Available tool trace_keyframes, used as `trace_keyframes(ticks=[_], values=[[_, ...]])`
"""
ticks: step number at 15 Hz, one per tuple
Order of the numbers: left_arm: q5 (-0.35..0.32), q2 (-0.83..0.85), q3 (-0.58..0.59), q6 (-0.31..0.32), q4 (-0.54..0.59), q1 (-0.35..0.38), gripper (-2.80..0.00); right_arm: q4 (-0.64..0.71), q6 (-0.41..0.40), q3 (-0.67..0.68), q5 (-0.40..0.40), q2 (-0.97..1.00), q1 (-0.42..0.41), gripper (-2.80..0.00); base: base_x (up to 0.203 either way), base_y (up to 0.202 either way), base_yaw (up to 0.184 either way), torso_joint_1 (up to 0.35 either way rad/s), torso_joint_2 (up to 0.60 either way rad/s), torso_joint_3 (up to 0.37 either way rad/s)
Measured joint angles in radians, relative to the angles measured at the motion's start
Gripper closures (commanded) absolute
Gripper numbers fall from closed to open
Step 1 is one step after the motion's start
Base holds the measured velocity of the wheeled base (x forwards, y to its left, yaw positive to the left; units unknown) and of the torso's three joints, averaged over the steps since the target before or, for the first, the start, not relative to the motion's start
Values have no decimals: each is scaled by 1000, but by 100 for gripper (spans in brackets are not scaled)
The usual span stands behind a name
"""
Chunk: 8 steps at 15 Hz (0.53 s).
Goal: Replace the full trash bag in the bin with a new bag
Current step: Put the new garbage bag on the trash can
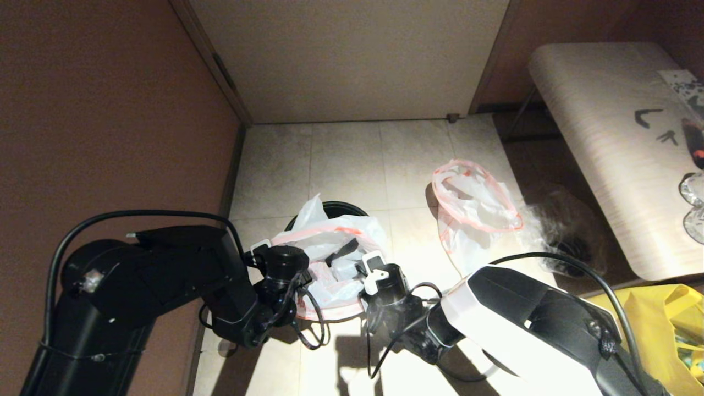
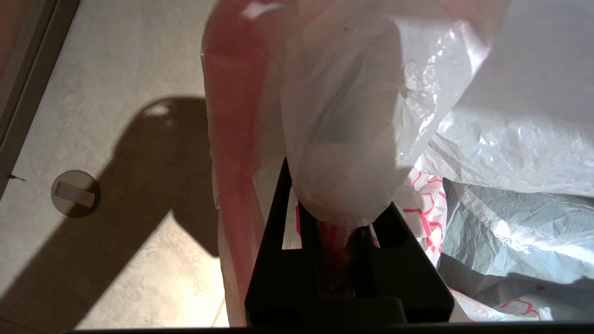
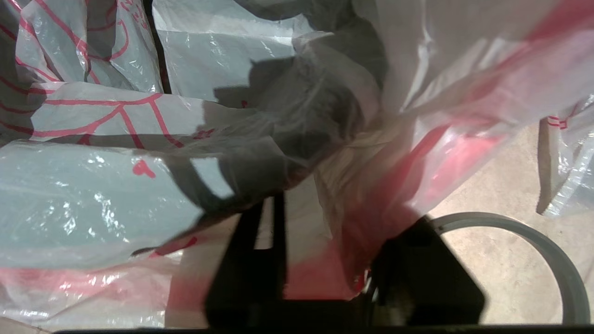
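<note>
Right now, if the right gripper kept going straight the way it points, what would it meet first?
The right gripper would first meet the red hem of the bag between its open fingers, probably crumpled plastic beyond; depth is unclear.

No text, label or number is legible anywhere; the red markings on the plastic wrappers (image 3: 93, 111) cannot be read.

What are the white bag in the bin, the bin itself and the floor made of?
The bag in the bin looks like thin translucent plastic film: it crinkles, glints, and has a pink-red hem. The bin shows only a dark rim, likely plastic or metal; I cannot tell which. The floor looks like pale matte tile, with straight grout lines.
</note>
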Motion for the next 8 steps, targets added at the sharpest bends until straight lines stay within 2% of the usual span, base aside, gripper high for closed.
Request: trace_keyframes(ticks=[5, 8], values=[[1, 1, 1, 2, 1, 0, 0, -1, 1, 242, 3, -162, 18, -280, 0, 0, 0, 0, 0, 0], [1, 4, 4, 3, 2, 0, 0, 12, 46, 285, 4, -233, 26, -280, 0, 0, 0, 0, 0, 0]])
